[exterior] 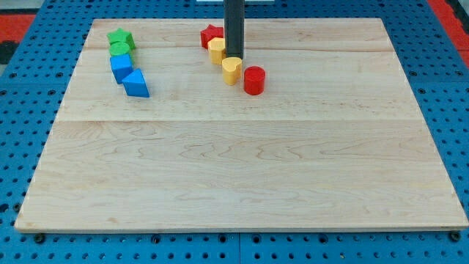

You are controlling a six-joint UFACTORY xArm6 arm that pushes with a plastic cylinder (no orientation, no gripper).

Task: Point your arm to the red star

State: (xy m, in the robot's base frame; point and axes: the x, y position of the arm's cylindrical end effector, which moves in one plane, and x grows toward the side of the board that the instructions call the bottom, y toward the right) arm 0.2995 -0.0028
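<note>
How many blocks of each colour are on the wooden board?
Green: 2, a green star and a green block
Blue: 2, a blue cube and a blue triangle
Red: 2, the red star and a red cylinder
Yellow: 2, a yellow block and a yellow heart
Total: 8

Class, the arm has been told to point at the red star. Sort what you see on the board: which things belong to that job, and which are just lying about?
Belongs to the job:
red star, at the view's top
my tip, just right of it, among the yellow blocks

Just lying about:
yellow block
yellow heart
red cylinder
green star
green block
blue cube
blue triangle
</note>
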